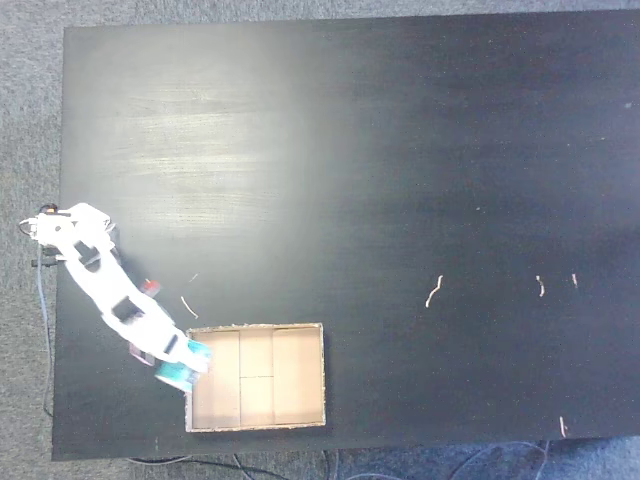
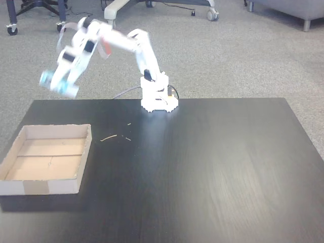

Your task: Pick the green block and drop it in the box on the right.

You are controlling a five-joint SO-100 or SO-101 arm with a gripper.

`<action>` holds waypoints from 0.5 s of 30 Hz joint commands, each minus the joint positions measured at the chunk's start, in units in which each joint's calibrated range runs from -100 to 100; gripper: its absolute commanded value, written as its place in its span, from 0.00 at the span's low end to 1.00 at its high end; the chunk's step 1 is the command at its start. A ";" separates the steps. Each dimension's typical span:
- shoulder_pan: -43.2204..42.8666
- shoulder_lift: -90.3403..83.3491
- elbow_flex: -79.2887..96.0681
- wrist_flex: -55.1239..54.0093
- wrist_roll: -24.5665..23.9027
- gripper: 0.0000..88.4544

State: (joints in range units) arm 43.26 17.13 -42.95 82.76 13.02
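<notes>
In the top-down fixed view the gripper [image 1: 185,365] hangs at the box's [image 1: 322,375] left wall, so the drop turns on carrying it right, over the box's floor. In the front fixed view the gripper [image 2: 58,85] is raised, above and beyond the box [image 2: 40,186]. A teal blur shows at its tip, possibly the block; I cannot tell whether the jaws clamp it.

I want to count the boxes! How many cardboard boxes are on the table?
1. The box sits at the table's bottom edge in the fixed view from above, beside the gripper; the other fixed view shows it at the table's left, open and empty.
</notes>
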 commanded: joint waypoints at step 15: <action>-3.80 43.67 -35.20 -18.68 0.29 0.35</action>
State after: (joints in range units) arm 38.70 62.24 -84.33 69.31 11.99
